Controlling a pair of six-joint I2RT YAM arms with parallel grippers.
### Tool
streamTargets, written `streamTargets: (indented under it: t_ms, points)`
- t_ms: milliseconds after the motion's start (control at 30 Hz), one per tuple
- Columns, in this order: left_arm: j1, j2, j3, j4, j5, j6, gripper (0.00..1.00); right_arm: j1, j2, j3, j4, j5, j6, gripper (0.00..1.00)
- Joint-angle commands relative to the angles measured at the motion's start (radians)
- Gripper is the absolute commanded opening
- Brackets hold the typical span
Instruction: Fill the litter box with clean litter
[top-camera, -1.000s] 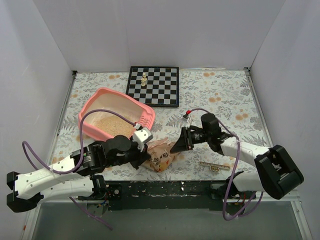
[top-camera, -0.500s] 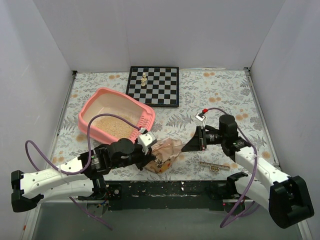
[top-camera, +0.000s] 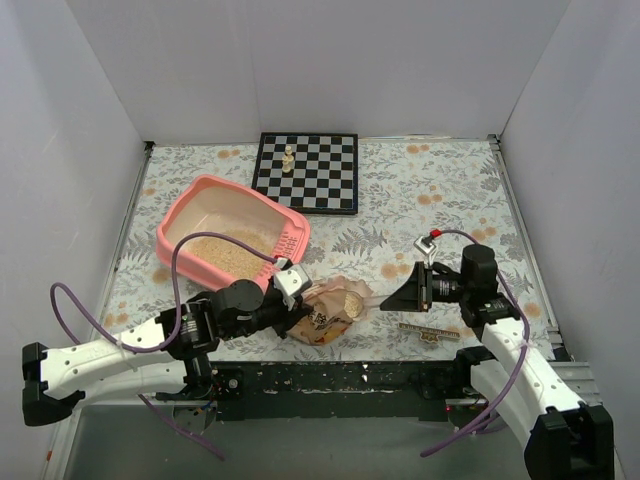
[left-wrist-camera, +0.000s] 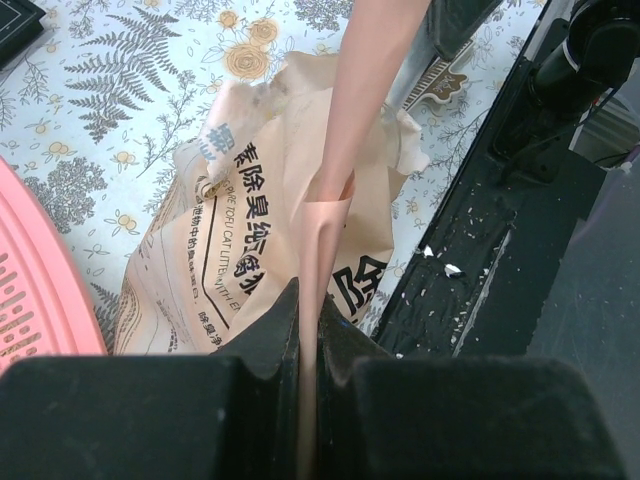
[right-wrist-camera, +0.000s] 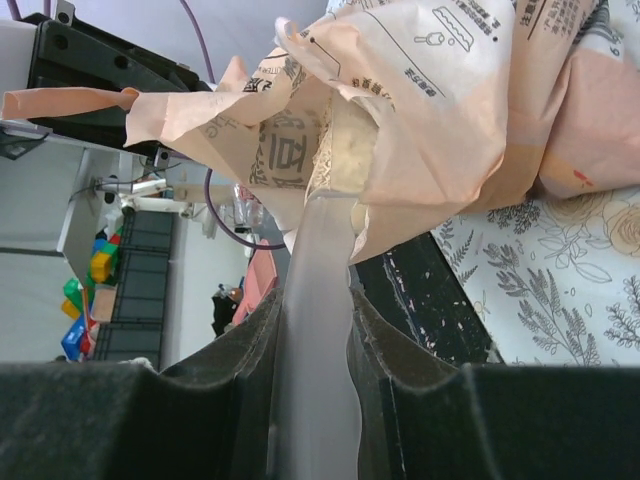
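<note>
From the overhead view, the litter box (top-camera: 205, 186) sits at the left centre of the desk (top-camera: 440, 200). A shallow bed of clean litter (top-camera: 225, 255) covers its lower half. More of it shows in the open mouth of a crumpled paper bag (top-camera: 325, 315) at the lower middle, just below and right of the box. The left tool (top-camera: 298, 297) is pressed against the bag's left side. The right tool (top-camera: 410, 292) points at the bag's mouth from the right, a little apart from it.

In the left wrist view, the left tool (left-wrist-camera: 308, 300) is clamped together on a thin flap (left-wrist-camera: 325, 230) of the paper bag (left-wrist-camera: 230, 230). The litter box (left-wrist-camera: 30, 270) fills the lower left corner, close beside the bag. The paper looks soft and limp, so a pinch on its top edge probably steadies it better than a hold on its body.

In the right wrist view, the right tool (right-wrist-camera: 312, 310) is closed on the handle of a clear scoop (right-wrist-camera: 318, 260). The scoop's far end reaches into the paper bag (right-wrist-camera: 450, 90), where clean litter (right-wrist-camera: 340, 150) shows pale at the opening. The granules are loose and likely to spill, and probably heavy in bulk. They are best carried level in the stiff scoop, not gripped directly.
</note>
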Motion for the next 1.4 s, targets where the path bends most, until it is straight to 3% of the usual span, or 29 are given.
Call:
streamTargets:
  t_ms: [0,133,300,400,1033,1367]
  points:
    - [0.000,-0.003,-0.023,0.080,-0.030,0.027,0.00,-0.043,-0.080,-0.039,0.012,-0.069,0.083,0.01]
    - [0.001,0.013,-0.026,0.092,-0.013,0.030,0.00,-0.070,-0.143,-0.076,0.019,-0.061,0.136,0.01]
    - [0.000,0.030,-0.034,0.128,0.006,0.048,0.00,-0.090,-0.244,-0.183,0.274,-0.030,0.388,0.01]
    - [0.000,0.040,-0.051,0.163,-0.002,0.062,0.00,-0.094,-0.301,-0.231,0.317,-0.001,0.453,0.01]
    - [-0.002,-0.091,-0.161,0.304,-0.042,0.080,0.00,-0.099,-0.763,-0.222,-0.206,0.232,0.482,0.01]
    - [0.000,-0.113,-0.186,0.310,-0.045,0.068,0.00,-0.099,-0.963,-0.180,-0.327,0.281,0.562,0.01]
